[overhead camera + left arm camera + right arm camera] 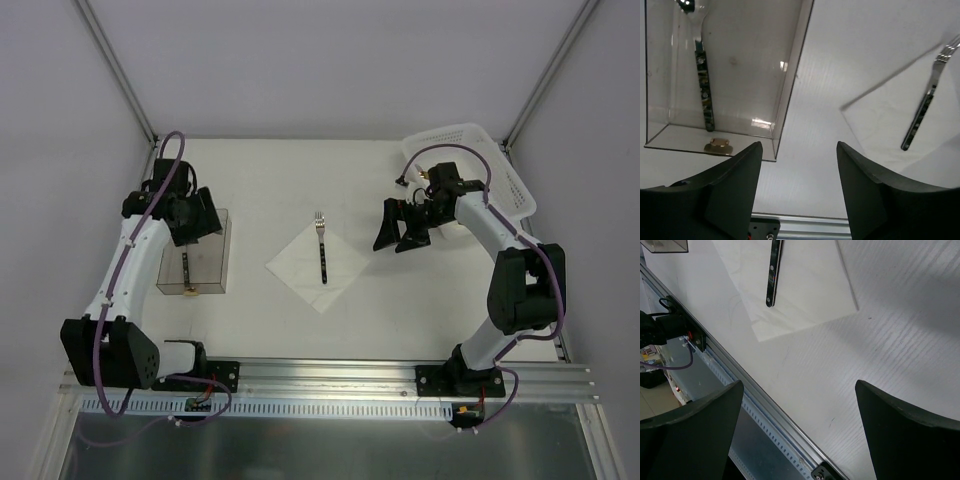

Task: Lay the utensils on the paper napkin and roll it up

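Left fingers [730, 190], partly open and empty, hang above the clear box [787, 85] left of the napkin [880, 120], which holds the fork [922, 112], and should move left and down to pinch the spoon [704, 85] by its thin handle; right fingers [690, 430] gape wide, empty.

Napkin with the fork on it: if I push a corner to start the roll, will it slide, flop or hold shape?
The napkin looks thin and lies flat, so it will probably buckle and flop rather than move stiffly. On the smooth table it may slide, though the fork lying across its middle should pin it somewhat.
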